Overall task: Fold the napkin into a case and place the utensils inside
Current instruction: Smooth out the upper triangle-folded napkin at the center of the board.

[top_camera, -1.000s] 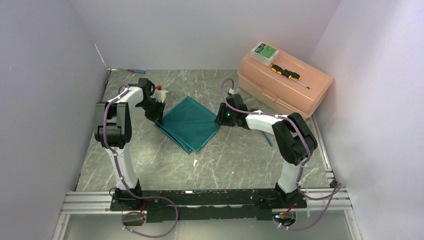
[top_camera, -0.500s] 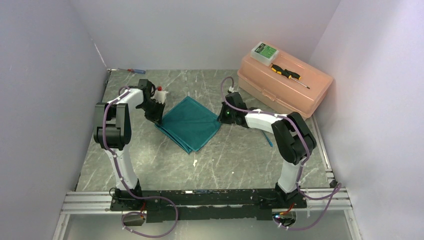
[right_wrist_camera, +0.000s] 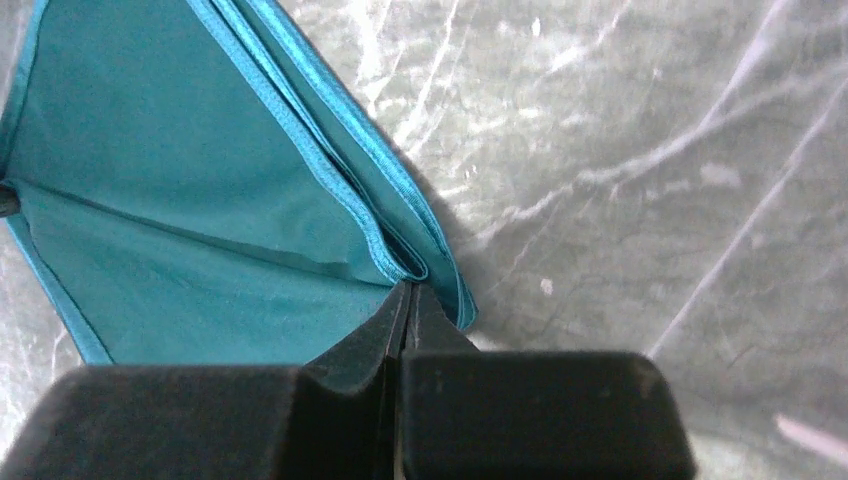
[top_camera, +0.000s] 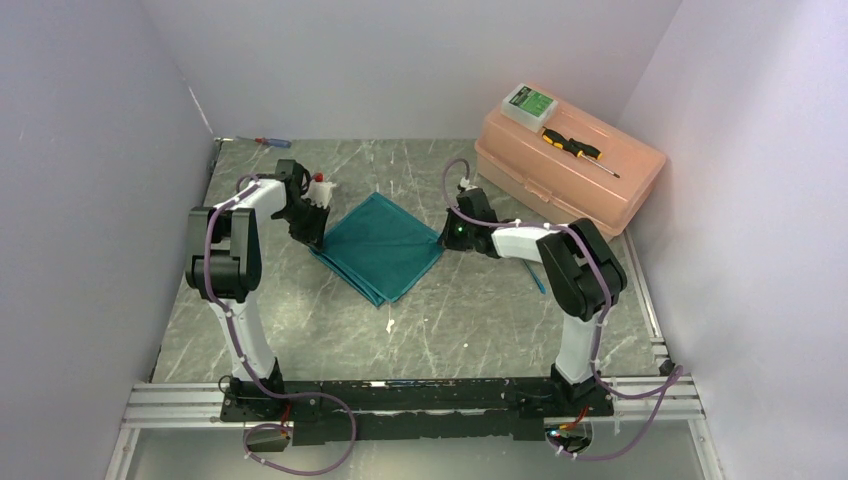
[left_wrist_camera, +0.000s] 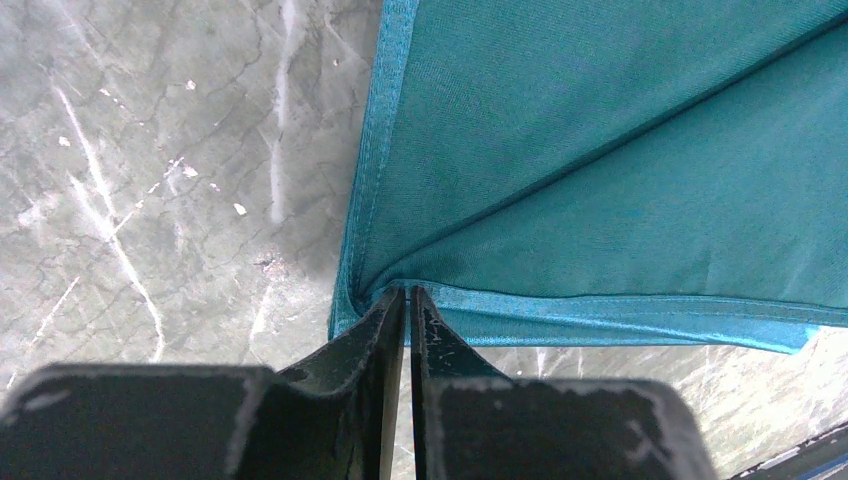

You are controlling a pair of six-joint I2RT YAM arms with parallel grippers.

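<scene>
The teal napkin (top_camera: 380, 245) lies folded in several layers as a diamond on the grey marble table. My left gripper (top_camera: 318, 238) is shut on its left corner; in the left wrist view the jaws (left_wrist_camera: 408, 293) pinch the hem of the cloth (left_wrist_camera: 600, 150). My right gripper (top_camera: 441, 241) is shut on its right corner; in the right wrist view the jaws (right_wrist_camera: 408, 288) pinch the folded edge of the cloth (right_wrist_camera: 200, 200). A thin blue utensil (top_camera: 540, 281) lies under my right arm. A small white stick (top_camera: 390, 326) lies in front of the napkin.
A peach toolbox (top_camera: 600, 185) stands at the back right with a yellow-and-black screwdriver (top_camera: 572, 147) and a green-and-white box (top_camera: 528, 103) on it. A red-and-blue screwdriver (top_camera: 270, 142) lies at the back left. Walls close in on three sides.
My right arm's wrist has shifted slightly to the right and its elbow slightly to the left. The napkin and my left arm have hardly moved.
</scene>
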